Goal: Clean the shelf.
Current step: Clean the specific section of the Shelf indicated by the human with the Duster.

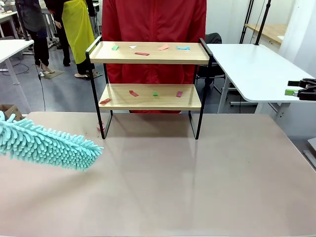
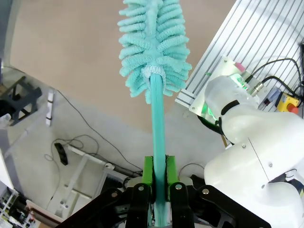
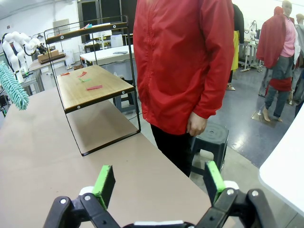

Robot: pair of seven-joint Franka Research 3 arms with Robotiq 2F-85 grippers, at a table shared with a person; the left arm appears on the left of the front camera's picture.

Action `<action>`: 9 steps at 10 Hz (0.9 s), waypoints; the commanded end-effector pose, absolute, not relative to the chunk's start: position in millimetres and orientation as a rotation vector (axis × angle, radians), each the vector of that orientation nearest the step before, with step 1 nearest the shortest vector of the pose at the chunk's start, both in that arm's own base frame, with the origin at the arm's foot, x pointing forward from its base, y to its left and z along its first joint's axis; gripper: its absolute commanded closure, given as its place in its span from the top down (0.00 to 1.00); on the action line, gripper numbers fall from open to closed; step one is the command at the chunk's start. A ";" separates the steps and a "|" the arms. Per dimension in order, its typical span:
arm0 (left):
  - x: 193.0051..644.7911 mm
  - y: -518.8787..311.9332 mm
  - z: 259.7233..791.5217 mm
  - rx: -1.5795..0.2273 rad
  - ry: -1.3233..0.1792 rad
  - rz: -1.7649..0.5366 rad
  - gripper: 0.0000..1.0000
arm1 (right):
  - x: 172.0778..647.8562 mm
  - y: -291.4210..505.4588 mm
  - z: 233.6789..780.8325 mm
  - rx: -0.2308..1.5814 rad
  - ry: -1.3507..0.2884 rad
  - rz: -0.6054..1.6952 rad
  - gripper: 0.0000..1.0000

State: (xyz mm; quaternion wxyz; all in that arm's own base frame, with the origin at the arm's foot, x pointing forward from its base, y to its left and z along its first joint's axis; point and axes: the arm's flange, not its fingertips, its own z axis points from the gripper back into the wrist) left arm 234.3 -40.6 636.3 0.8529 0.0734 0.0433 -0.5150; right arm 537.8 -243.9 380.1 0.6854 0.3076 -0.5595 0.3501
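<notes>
Two green pads point(image 2: 148, 170) of the left gripper point(image 2: 159, 168) are pressing tight against the turquoise handle point(image 2: 158, 128) of a fluffy duster point(image 2: 154, 42), so that gripper is clamping the tool with no gap showing. In the front view the duster point(image 1: 47, 145) is reaching in from the left and hanging low over the beige tabletop point(image 1: 197, 173), its tip well apart from the shelf point(image 1: 148, 59) and lower than both boards. The right gripper point(image 3: 160, 183) is holding nothing, its fingers standing wide apart; in the front view it point(image 1: 301, 90) is hovering at the right edge, in front of a white table point(image 1: 252, 64). The shelf is standing upright at the far middle of the tabletop, with nothing lying between it and the duster. Small coloured scraps are lying on both boards: green, white, red, pink and blue ones on the top board point(image 1: 197, 53), and red, green and pink ones on the lower board point(image 1: 118, 96). A person in a red jacket point(image 1: 153, 24) is standing just behind the shelf, one hand point(image 3: 195, 126) hanging at the side.
</notes>
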 end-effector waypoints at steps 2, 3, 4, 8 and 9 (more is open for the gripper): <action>231.0 -38.2 635.1 0.154 0.087 -1.067 0.13 | 539.1 -240.4 388.6 0.679 -1.243 0.768 1.00; 231.0 -38.2 635.1 0.154 0.087 -1.067 0.13 | 539.1 -240.4 388.6 0.679 -1.243 0.768 1.00; 231.0 -38.2 635.1 0.154 0.087 -1.067 0.13 | 539.1 -240.4 388.6 0.679 -1.243 0.768 1.00; 231.0 -38.2 635.1 0.154 0.087 -1.067 0.13 | 539.1 -240.4 388.6 0.679 -1.243 0.768 1.00; 231.0 -38.2 635.1 0.154 0.087 -1.067 0.13 | 539.1 -240.4 388.6 0.679 -1.243 0.768 1.00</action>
